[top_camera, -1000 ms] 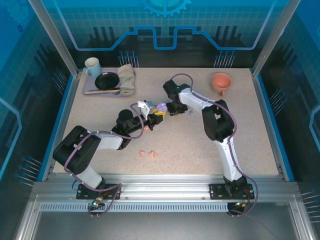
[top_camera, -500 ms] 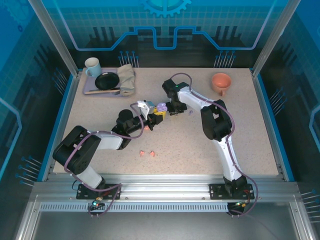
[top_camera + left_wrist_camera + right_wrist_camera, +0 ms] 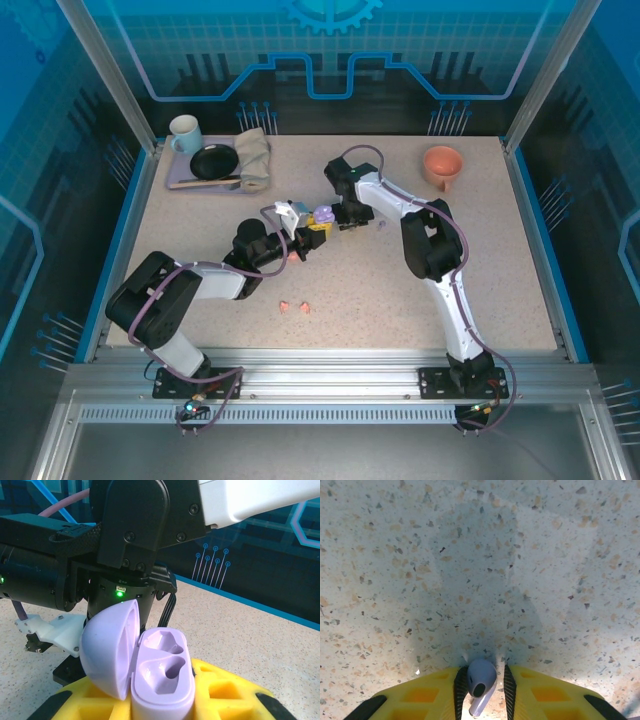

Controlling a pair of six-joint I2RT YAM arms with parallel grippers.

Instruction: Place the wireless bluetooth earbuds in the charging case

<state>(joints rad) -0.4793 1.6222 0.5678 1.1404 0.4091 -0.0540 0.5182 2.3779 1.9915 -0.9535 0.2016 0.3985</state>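
Two pink earbuds (image 3: 292, 307) lie side by side on the table (image 3: 500, 290), near the front edge. Farther back, in the middle, the left gripper (image 3: 312, 230) squeezes the lilac case (image 3: 162, 680), whose lid stands open. Just right of it, the right gripper's open fingers are around one lilac earbud (image 3: 481, 676) on the table

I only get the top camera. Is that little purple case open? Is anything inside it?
Observer: Yes, it's open. The left hand grips the purple case, the lid is swung aside, and both pockets are empty.
Operator: Is the other hand holding a bud?
Observer: Not yet. The right hand's open fingers are around one lilac earbud.
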